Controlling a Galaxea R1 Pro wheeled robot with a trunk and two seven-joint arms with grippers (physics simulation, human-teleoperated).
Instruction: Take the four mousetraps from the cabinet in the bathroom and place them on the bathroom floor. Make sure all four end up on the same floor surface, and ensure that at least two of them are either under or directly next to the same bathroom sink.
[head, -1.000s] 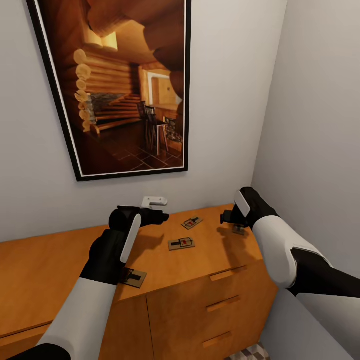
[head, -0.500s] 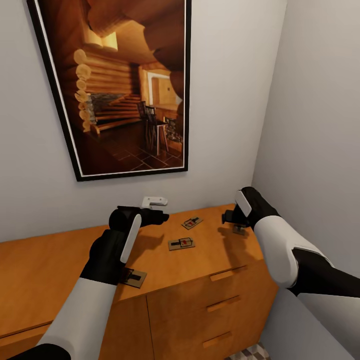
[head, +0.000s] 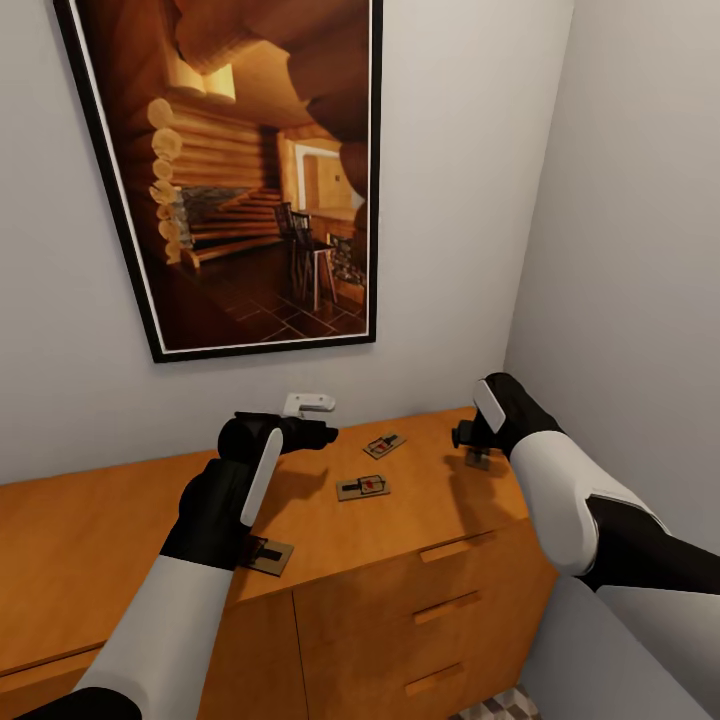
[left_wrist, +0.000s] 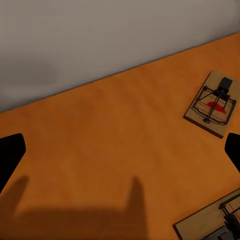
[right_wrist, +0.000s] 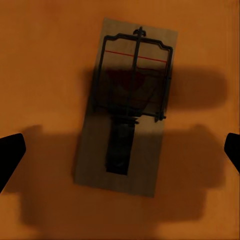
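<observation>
While the right gripper (right_wrist: 120, 150) is hovering with jaws spread wide over a mousetrap (right_wrist: 125, 107) on the cabinet (head: 330, 560) top, the left gripper (left_wrist: 120, 150) is likewise gaping, touching nothing, two mousetraps (left_wrist: 212, 102) at its 3 o'clock.

The scene is evenly and softly lit from above, with pale grey walls rendered without glare and the cabinet (head: 400, 520) top shown in warm, saturated orange. Soft-edged shadows of the arms are cast on the wood, and in the right wrist view a mousetrap (right_wrist: 127, 107) is darkened by a broad cross-shaped shadow. Slight softness and compression blur are seen throughout, most noticeably in the wrist views.
</observation>
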